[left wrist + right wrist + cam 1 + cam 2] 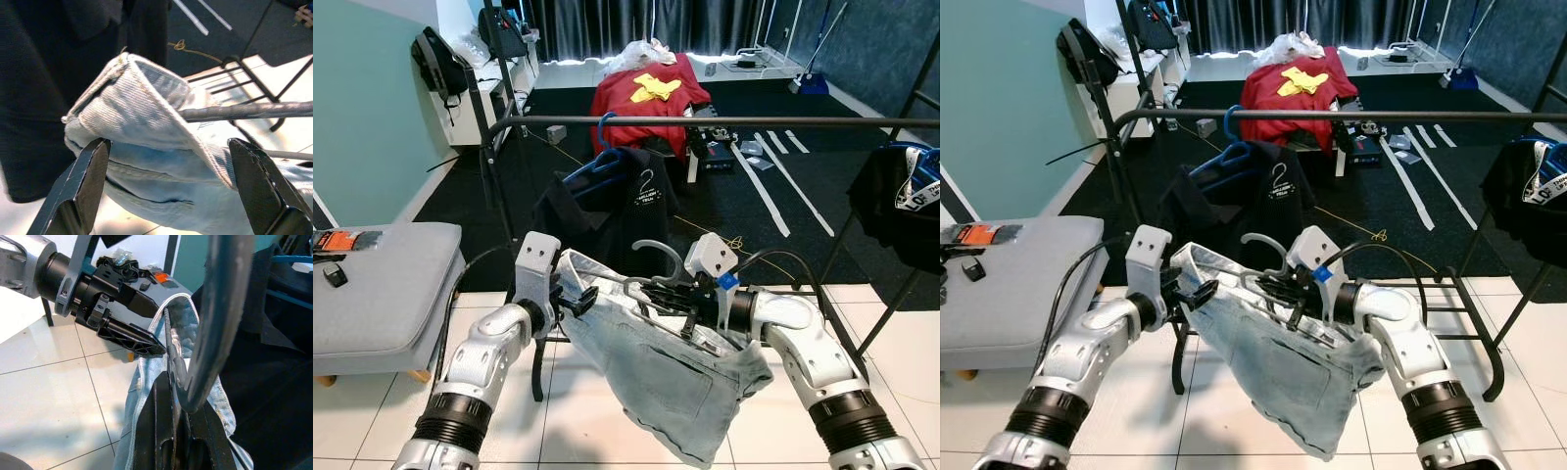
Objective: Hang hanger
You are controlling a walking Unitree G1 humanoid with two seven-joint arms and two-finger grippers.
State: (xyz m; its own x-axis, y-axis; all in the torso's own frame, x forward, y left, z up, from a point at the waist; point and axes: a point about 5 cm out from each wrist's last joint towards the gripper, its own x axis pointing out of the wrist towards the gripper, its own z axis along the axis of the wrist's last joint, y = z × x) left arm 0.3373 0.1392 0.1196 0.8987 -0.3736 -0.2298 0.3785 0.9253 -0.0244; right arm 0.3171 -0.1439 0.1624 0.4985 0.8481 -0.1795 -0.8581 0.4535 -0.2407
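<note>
Your right gripper [690, 294], clamped on the hanger [658, 257], sits below the rail [724, 122], hook upward; left gripper [578, 300] is open around the jeans [656, 372].

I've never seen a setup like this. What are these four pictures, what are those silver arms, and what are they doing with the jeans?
The silver arms belong to a two-armed robot. The two wide pictures come from a stereo camera on its head, looking forward and down. The two close-ups come from cameras on its wrists.

Each arm ends in a tool with two long black fingers. The right tool is shut on a grey hanger that carries light blue jeans. The left tool is at the waistband's other end; its wrist view shows its fingers open on either side of the denim.

Ahead stands a black clothes rail, where a dark garment already hangs on a blue hanger. A grey seat stands to the robot's left.
</note>
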